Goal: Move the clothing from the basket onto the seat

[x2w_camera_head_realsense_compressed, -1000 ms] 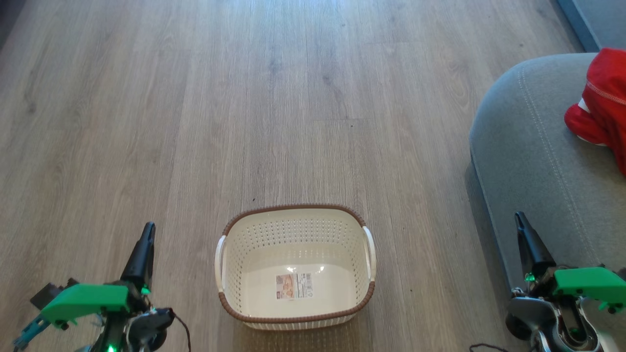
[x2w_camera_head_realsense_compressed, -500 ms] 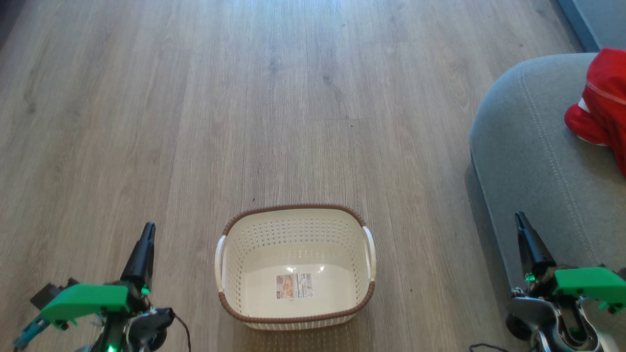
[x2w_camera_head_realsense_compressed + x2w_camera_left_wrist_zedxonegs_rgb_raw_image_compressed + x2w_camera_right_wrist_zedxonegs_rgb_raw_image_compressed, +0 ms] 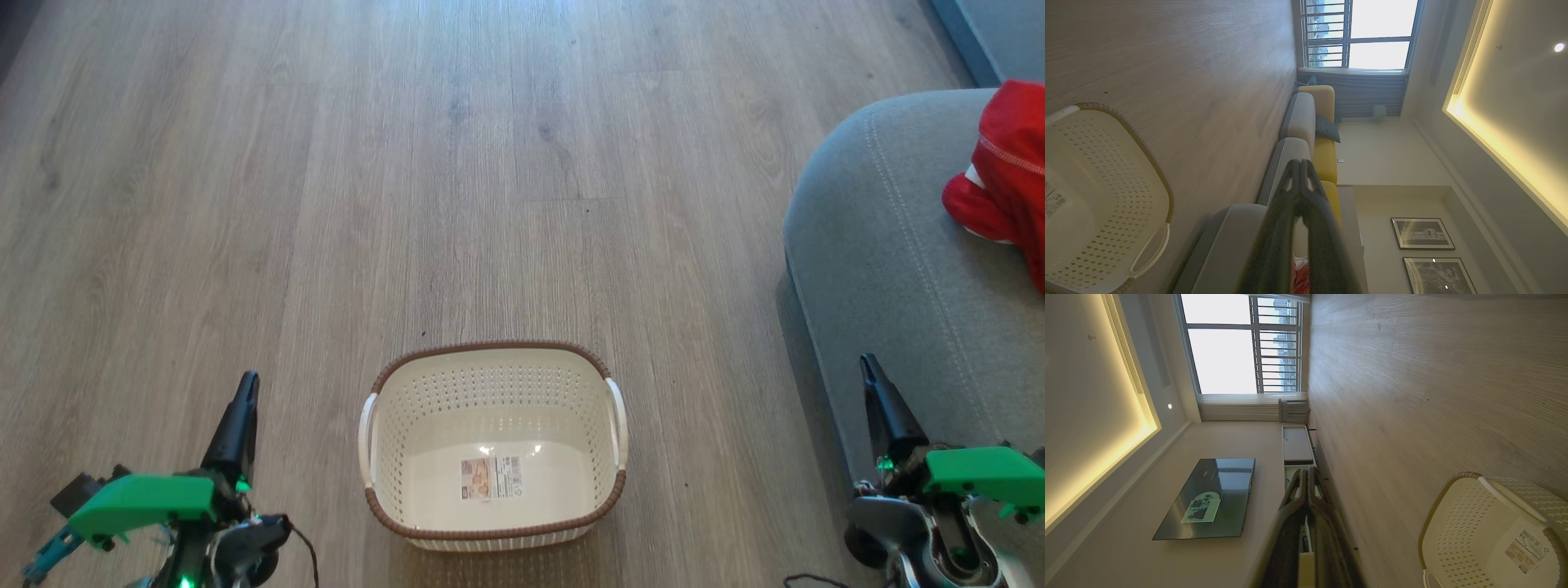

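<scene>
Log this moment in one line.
basket: empty | clothing: on seat | left gripper: shut | right gripper: shut

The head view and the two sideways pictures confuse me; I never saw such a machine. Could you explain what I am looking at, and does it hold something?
This is a wheeled robot with two arms. The head view comes from a camera on its head, looking down at the wooden floor. The dark pointed parts at the bottom are its left tool and right tool, both shut and holding nothing. Between them the cream basket stands on the floor, with only a label inside. The red clothing lies on the grey seat at the right. The other two pictures come from a camera on each wrist, so the room looks sideways.
</scene>
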### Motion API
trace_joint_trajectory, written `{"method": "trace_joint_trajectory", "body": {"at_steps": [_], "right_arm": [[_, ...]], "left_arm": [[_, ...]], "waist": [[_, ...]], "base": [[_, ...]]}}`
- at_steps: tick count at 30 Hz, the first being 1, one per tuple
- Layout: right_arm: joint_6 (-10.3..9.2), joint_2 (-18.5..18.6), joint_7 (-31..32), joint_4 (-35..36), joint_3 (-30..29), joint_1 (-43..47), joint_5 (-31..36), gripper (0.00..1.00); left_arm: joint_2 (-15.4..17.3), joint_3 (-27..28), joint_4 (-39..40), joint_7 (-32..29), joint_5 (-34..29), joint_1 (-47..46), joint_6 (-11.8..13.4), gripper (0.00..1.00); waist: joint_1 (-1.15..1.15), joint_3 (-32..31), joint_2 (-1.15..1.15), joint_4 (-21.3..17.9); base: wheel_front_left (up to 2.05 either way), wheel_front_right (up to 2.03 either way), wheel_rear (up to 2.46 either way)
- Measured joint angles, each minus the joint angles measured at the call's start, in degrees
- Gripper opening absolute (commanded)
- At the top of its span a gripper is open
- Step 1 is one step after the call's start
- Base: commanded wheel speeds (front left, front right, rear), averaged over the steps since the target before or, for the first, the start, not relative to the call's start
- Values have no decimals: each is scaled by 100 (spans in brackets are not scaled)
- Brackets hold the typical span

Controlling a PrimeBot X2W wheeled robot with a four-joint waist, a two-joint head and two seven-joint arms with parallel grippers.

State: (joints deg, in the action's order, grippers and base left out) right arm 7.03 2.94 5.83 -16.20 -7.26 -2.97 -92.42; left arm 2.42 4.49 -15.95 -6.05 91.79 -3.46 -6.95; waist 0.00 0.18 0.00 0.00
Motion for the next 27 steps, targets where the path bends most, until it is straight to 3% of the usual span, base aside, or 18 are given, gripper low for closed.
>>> {"method": "trace_joint_trajectory", "body": {"at_steps": [27], "right_arm": [[0, -3, 33, 0, -9, 0, 1, 0]], "left_arm": [[0, 0, 0, 0, 0, 0, -1, 0]], "waist": [[0, 0, 0, 0]], "base": [[0, 0, 0]]}}
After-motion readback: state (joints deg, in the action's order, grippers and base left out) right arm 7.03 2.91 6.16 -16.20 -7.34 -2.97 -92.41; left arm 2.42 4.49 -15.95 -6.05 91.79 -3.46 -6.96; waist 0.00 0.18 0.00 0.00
